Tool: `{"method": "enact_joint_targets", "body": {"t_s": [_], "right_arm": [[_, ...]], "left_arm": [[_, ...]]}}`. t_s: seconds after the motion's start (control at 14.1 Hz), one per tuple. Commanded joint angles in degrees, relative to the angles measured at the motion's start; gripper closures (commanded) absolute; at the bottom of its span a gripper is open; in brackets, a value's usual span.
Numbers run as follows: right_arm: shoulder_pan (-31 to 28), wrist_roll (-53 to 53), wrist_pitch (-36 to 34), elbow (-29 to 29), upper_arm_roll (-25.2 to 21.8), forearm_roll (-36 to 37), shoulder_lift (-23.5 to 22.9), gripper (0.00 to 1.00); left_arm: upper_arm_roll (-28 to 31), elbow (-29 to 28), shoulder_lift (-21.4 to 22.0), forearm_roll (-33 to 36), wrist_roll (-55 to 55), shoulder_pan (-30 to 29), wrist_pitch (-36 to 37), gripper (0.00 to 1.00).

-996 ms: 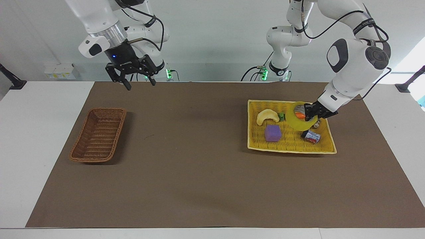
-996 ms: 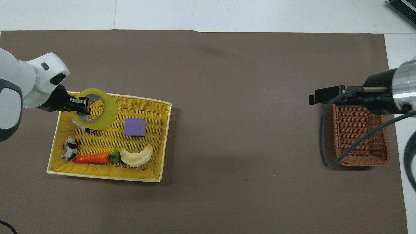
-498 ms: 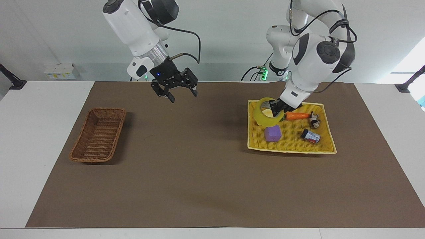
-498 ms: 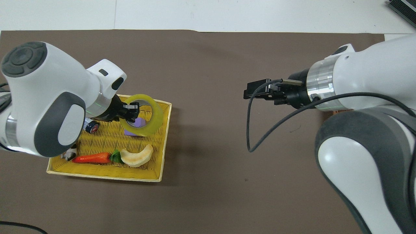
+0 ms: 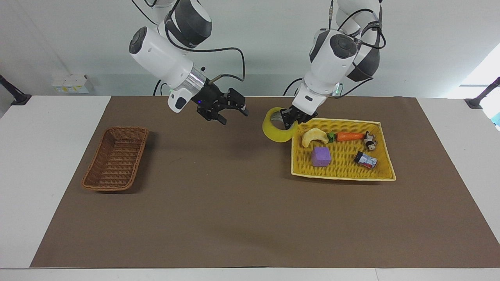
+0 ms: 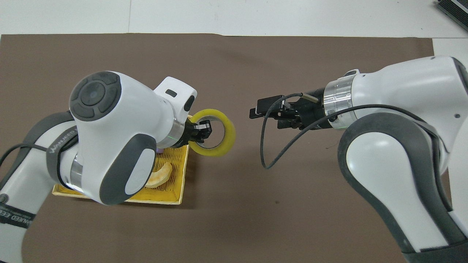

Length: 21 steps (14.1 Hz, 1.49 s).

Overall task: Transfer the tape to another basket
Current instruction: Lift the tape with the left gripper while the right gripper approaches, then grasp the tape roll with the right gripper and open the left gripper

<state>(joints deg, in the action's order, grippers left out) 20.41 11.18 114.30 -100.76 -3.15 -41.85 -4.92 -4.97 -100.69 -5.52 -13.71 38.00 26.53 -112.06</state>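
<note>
The tape (image 5: 273,134) is a yellowish roll held tilted in the air by my left gripper (image 5: 289,117), which is shut on its rim. It hangs over the brown mat, just off the yellow tray's edge toward the right arm's end. It also shows in the overhead view (image 6: 228,133), with the left gripper (image 6: 199,133) reaching into its ring. My right gripper (image 5: 234,116) is open and empty in the air over the middle of the mat, a short gap from the tape; it shows in the overhead view (image 6: 257,109) too. The brown wicker basket (image 5: 116,158) stands empty at the right arm's end, hidden under the right arm in the overhead view.
The yellow woven tray (image 5: 384,156) at the left arm's end holds a pale crescent (image 5: 314,136), a carrot (image 5: 349,136), a purple cube (image 5: 321,156), a small cow figure (image 5: 369,141) and a small can (image 5: 365,160). A brown mat (image 5: 234,214) covers the table.
My left gripper carried the tape from over the tray out past its edge toward the table's middle. My right gripper moved from near the basket toward the tape.
</note>
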Motion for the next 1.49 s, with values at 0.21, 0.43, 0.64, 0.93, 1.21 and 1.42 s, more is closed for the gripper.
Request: {"method": "enact_joint_targets", "body": {"t_s": [0.21,0.43,0.64,0.93,1.21,1.42], "right_arm": [[1.6,-5.7,2.3,-3.7,-0.1,-2.9,0.3,0.0],[0.9,-9.9,1.6,-5.8,-0.1,-3.5,1.5,0.0],[-0.8,-15.8,-0.8,-6.6,-0.2,-3.4,2.0,0.0],[-3.4,-18.2,-4.3,-6.3,-0.2,-3.5,1.9,0.0],[-4.4,-17.8,-6.8,-5.8,-0.3,-3.6,2.0,0.0],[-5.1,-17.5,-7.7,-5.6,-0.3,-3.5,1.9,0.14]], "left_arm": [[-0.5,0.2,0.9,-3.2,5.2,5.4,-4.3,1.0],[-2.3,1.3,0.4,-4.4,7.1,5.4,-7.9,1.0],[-2.5,3.3,-0.3,-5.0,9.3,5.4,-8.8,1.0],[-2.5,3.3,0.2,-5.1,8.9,4.4,-10.5,1.0],[-2.3,3.3,0.0,-5.3,9.3,4.0,-11.4,1.0],[-2.4,3.2,-0.2,-5.3,9.4,3.4,-12.7,1.0]]}}
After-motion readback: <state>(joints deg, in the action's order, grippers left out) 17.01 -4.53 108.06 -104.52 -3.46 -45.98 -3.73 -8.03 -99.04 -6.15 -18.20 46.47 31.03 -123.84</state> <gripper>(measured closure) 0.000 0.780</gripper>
